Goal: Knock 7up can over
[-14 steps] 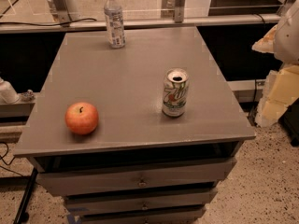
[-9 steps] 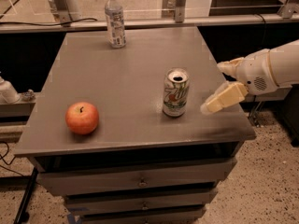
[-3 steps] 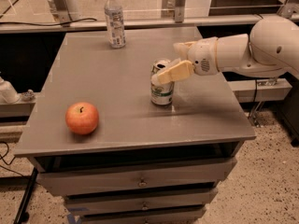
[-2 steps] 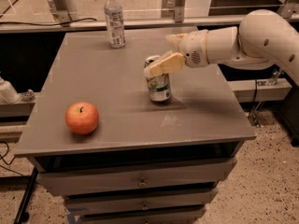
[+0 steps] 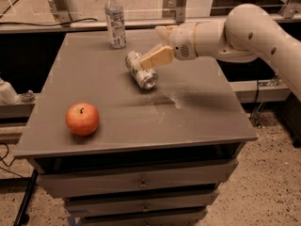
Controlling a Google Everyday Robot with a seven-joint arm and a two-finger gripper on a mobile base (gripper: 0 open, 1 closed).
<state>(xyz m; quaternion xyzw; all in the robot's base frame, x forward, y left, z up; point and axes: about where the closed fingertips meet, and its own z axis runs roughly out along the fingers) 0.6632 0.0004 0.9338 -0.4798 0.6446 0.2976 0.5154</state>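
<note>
On the grey table (image 5: 197, 121), near the middle and toward the back, we find the 7up can (image 5: 140, 71) lying on its side. Its silver end faces the front right, and its other end points back toward the water bottle (image 5: 115, 19), which stands upright near the far edge. The gripper (image 5: 150, 46) reaches in from the right and hangs just above the can. Its jaws are spread apart and hold nothing. The lower finger (image 5: 157, 56) sits right over the can's flank, but we cannot tell whether it touches the metal. The red apple (image 5: 82, 119) rests well apart, near the front left corner.

We judge the task essentially done, since the can is no longer upright and the bottle and apple look undisturbed. As we read it, little is left to do: the can must come to rest on the table without rolling toward an edge, and the arm (image 5: 254, 29) must draw clear without nudging the can or the bottle behind it.
</note>
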